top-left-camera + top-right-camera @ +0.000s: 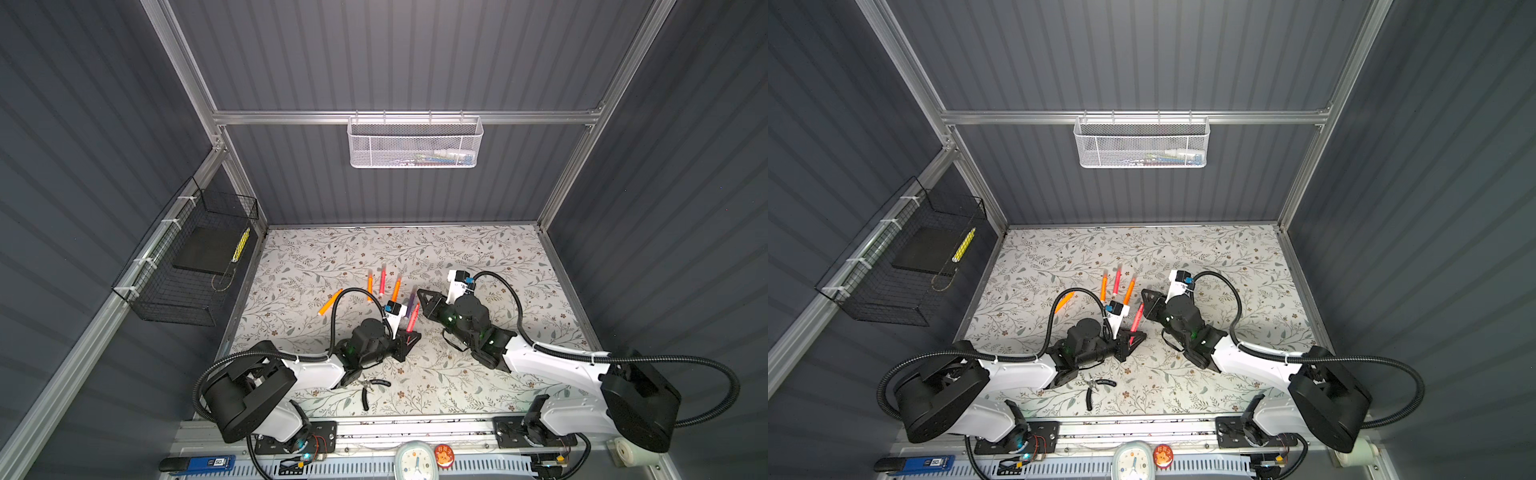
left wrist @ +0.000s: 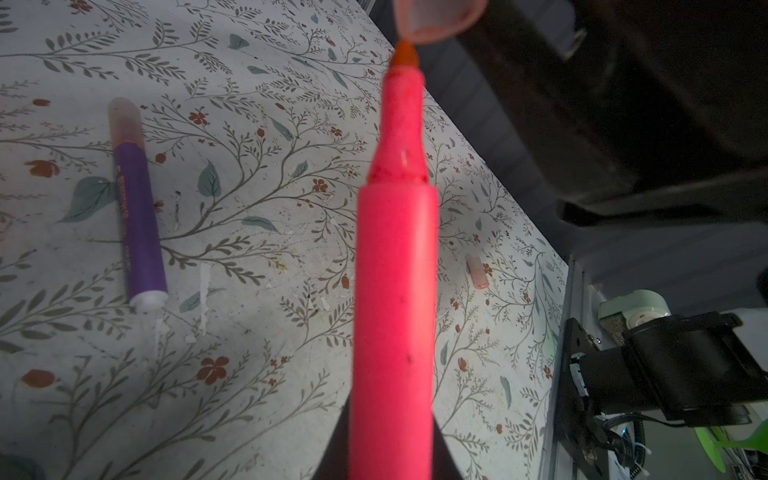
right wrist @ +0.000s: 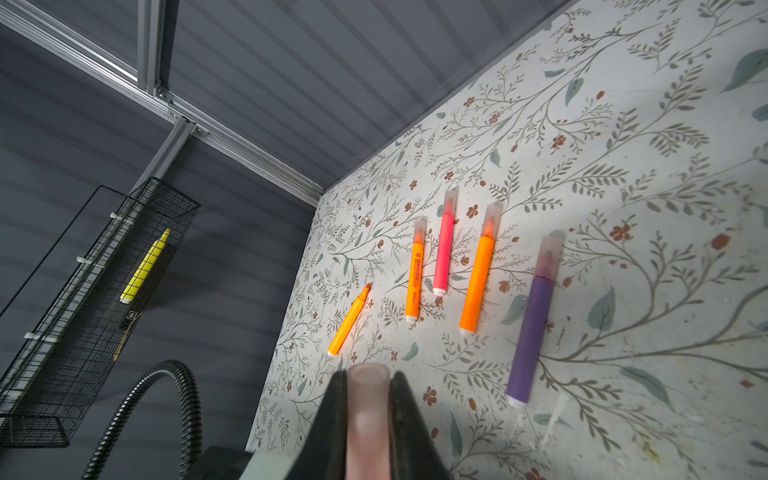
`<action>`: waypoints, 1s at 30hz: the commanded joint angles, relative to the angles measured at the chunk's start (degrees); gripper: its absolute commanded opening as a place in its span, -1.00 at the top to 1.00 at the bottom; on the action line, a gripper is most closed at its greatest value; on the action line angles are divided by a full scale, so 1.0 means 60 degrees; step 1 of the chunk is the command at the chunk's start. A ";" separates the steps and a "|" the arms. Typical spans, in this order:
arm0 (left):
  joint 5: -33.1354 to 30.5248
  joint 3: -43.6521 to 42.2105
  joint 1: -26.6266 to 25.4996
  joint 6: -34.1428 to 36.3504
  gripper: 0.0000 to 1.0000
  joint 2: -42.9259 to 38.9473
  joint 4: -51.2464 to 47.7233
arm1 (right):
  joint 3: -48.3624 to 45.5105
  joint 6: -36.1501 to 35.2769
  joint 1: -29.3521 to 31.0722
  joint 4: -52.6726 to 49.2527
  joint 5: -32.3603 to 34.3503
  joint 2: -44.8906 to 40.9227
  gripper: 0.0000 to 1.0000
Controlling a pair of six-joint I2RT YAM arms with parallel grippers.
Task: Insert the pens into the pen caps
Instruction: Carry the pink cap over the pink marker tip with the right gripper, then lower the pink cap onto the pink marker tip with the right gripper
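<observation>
Left wrist view: pink pen [image 2: 395, 270] pinched low on its barrel by the left gripper [image 1: 409, 332]. The jaws are pressed tight on it and the bare tip is aimed at the open mouth of a cap [image 2: 438, 18]. The tip sits right at the rim's near edge — not centred in the bore, as far as I can tell.

Right wrist view: right gripper [image 3: 368, 380] clamped on that same cap, both fingers squeezing its sides, mouth facing out. In both top views the two grippers meet nose to nose above the table [image 1: 478, 257], unsupported.

Risks, as I judge them:
- Push with this offset and the tip butts the rim. The cap could swivel in the pinch or pop out (smooth little tube, held only by its sides).
- The pen could slide backward through the left jaws instead of seating — short grip, long lever.
- A squeezed cap may go oval and refuse the barrel.
- A dropped cap would be hard to find on the flowered print; one loose cap [image 2: 476, 272] lying there barely shows.

The purple pen [image 2: 139, 224] lies capped, well clear.
</observation>
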 commanded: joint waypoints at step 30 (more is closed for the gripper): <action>0.1898 0.0833 0.1087 -0.0961 1.00 -0.1465 0.0611 | -0.2051 -0.0737 0.0971 0.4250 -0.0958 0.0297 0.69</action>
